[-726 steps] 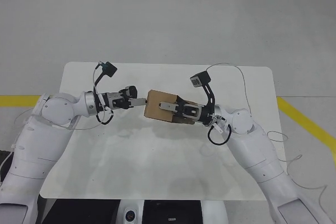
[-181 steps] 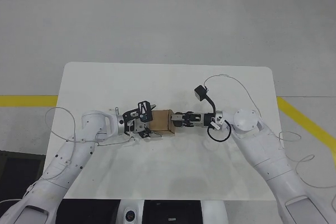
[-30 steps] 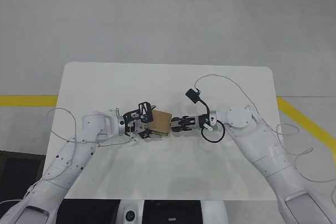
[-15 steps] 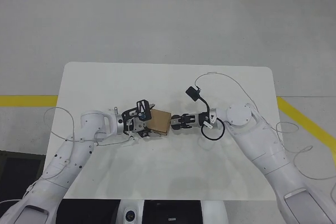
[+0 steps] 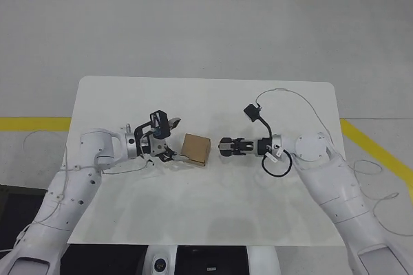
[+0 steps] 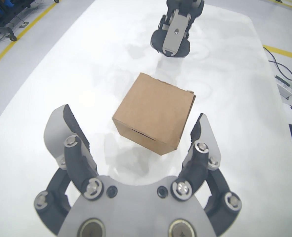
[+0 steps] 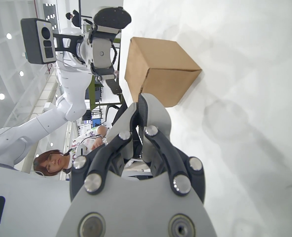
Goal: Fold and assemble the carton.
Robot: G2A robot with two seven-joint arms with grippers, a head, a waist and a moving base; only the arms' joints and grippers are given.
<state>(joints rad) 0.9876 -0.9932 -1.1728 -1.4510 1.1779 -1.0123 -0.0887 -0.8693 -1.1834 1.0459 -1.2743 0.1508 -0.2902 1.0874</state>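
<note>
**Carton Stands Free Between the Two Arms**

The carton (image 5: 195,149) sits about the middle of the white table (image 5: 206,96), roughly as far from the left edge as from the right. It is a plain brown cardboard cube with its faces closed up. On the side facing the left arm, a thin slit shows where a flap tucks in.

The left gripper (image 6: 133,114) hangs just beside the carton on the side nearer the table's left edge. Its fingers (image 6: 69,124) are spread wide and point at the box. They hold nothing, and the carton lies just ahead of the gap between them.

The right gripper (image 7: 139,101) faces the carton from the opposite side, near it but with bare table between them. Its jaws are pressed together on nothing, and their tips aim at the box.
</note>
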